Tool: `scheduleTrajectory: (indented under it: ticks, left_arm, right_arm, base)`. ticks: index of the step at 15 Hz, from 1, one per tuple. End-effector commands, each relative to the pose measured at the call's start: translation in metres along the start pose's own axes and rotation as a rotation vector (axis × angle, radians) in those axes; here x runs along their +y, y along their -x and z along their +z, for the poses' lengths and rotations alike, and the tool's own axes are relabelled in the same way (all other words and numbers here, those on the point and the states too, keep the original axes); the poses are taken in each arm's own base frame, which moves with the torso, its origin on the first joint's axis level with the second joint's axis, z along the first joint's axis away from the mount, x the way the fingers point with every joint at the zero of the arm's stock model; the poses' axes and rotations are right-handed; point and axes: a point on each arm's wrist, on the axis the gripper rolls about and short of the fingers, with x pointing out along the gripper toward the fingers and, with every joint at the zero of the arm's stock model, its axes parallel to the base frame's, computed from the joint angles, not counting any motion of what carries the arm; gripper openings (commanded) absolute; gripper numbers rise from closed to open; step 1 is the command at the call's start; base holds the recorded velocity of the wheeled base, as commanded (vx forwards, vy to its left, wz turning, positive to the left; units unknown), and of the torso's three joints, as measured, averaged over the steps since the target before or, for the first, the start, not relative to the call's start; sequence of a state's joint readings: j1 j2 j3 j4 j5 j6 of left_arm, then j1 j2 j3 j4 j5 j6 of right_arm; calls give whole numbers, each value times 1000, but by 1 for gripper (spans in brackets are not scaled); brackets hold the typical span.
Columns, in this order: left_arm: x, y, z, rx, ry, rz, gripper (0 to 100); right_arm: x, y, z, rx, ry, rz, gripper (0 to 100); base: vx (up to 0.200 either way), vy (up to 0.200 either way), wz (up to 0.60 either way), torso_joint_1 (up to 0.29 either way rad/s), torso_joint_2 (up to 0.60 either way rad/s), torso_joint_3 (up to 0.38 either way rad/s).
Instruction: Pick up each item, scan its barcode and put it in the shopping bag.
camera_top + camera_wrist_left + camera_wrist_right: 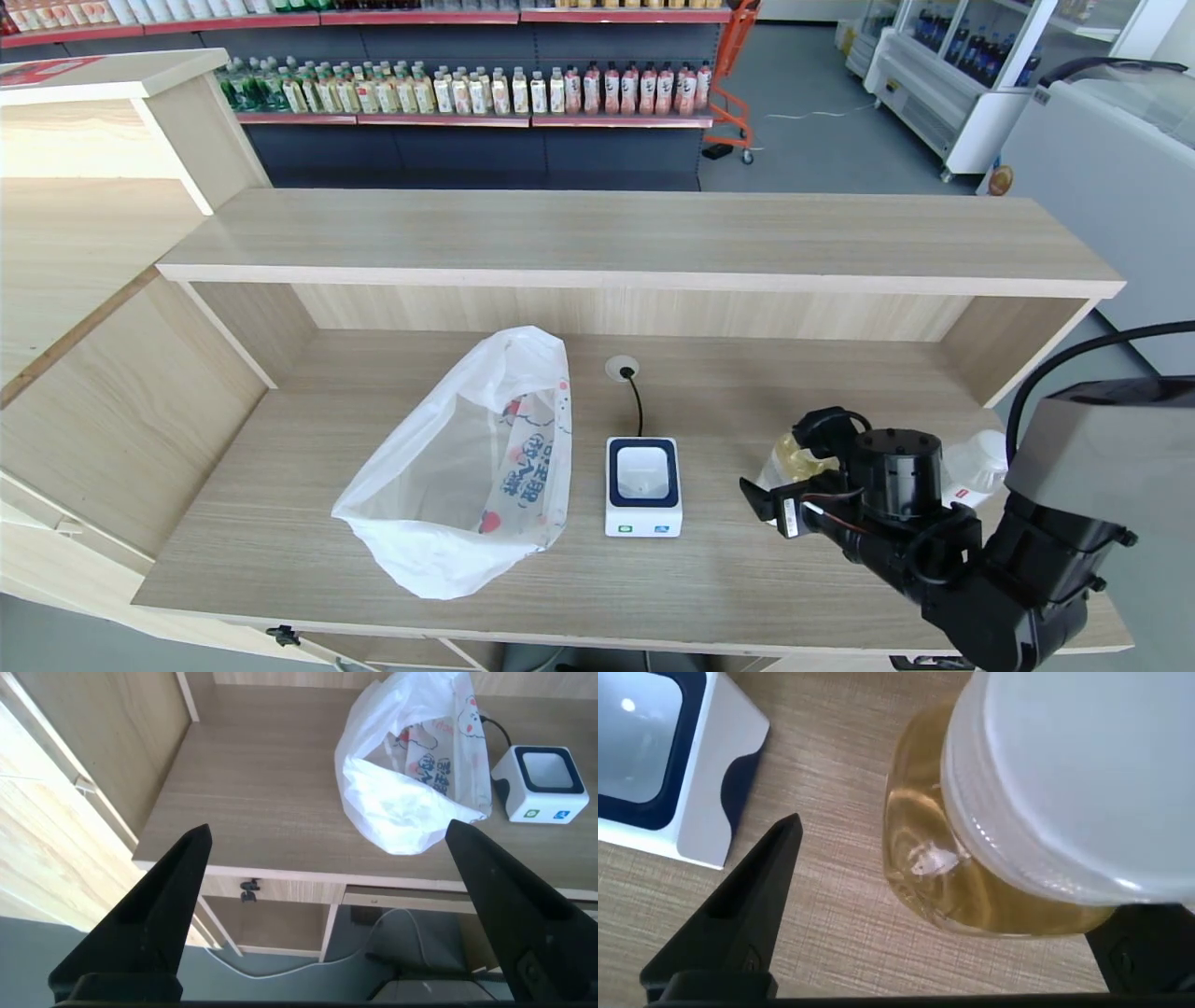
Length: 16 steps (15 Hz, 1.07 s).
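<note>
The left claw (329, 829) is hanging over the near left edge of the wooden counter (747, 579). Its two fingers (159, 915) are standing wide apart, and it is holding nothing.

To its right, the white shopping bag (439, 485) is lying on the counter. Some red and dark print is showing on it.

Just right of the bag, the small white scanner (642, 485) is sitting with its blue-framed window facing up. A black cable (637, 406) is running from it to a round hole at the far side of the counter.

Further right, a bottle (794, 462) of yellow drink with a white cap (1083, 775) is resting on the counter. The right claw (957, 882) is sitting around it with its fingers apart, one on each side. The finger nearer the scanner is not touching the bottle.

At the far right, a white thing (976, 467) is peeking out from behind the arm. I cannot tell what it is.
</note>
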State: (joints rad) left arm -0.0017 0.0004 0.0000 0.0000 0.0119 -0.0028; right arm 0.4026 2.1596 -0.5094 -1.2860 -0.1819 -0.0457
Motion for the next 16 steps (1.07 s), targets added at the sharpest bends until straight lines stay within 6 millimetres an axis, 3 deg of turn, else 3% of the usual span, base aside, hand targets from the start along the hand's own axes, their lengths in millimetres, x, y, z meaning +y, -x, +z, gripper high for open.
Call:
scheduleTrajectory:
  ticks: [1,4,9,10,16]
  left_arm:
    - [0,0,0,0,0,1,100]
    - [0,0,0,0,0,1,100]
    - [0,0,0,0,0,2,100]
    - [0,0,0,0,2,2,100]
    - [0,0,0,0,0,2,100]
  right_arm:
    - [2,-7,-2,-16,-1,1,100]
    - [4,-13,-8,-28,1,2,100]
    - [6,-25,-1,-68,-2,6,100]
    - [6,-25,-1,-68,0,6,0]
    - [5,-24,1,-69,14,2,0]
  base:
    - [0,0,0,0,0,0]
    - [0,0,0,0,0,0]
    - [0,0,0,0,0,0]
    - [0,0,0,0,0,0]
    - [0,0,0,0,0,0]
